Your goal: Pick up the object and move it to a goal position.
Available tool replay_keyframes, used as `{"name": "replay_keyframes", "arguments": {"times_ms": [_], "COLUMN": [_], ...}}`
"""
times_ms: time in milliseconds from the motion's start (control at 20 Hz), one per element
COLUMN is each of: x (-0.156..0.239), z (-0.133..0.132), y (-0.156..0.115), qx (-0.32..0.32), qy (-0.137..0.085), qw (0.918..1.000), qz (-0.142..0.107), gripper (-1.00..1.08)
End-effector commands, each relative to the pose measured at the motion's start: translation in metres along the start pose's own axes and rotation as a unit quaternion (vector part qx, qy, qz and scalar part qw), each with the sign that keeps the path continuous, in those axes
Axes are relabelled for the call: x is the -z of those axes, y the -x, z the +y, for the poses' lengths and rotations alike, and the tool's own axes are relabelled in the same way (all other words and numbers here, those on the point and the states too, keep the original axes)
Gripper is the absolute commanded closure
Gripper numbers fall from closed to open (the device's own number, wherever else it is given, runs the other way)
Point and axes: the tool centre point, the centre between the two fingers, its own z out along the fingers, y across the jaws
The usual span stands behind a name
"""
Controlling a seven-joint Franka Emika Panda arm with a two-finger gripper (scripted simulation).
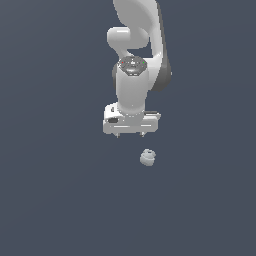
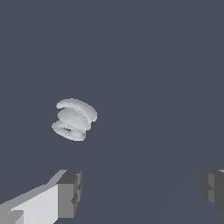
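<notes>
Franka arm's gripper (image 1: 130,135) spread wide and empty, hovering above one pale ringed object (image 1: 147,157), apparently lying on the worktop (image 1: 60,200)

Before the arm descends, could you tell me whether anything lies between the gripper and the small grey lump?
Nothing does. In the exterior view only bare dark surface separates the open gripper from the lump; the wrist view agrees.

All I see apart from the work itself is a flat, plain surface (image 1: 55,200) of dark slate blue-grey, filling both views from twelve o'clock round to six. It carries no markings, edges or seams I can make out.
</notes>
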Motion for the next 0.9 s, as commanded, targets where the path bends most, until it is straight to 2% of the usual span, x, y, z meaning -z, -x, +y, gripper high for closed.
{"name": "replay_keyframes", "arguments": {"times_ms": [0,500,850], "x": [0.000,-0.016,-0.018], "z": [0.000,-0.002,-0.004], "y": [0.000,0.006,0.004], "qx": [0.000,-0.011,-0.016], "qy": [0.000,-0.013,-0.013], "qw": [1.0000,0.9998,0.9997], "qz": [0.000,-0.012,-0.011], "gripper": [-0.92,-0.92,-0.92]}}
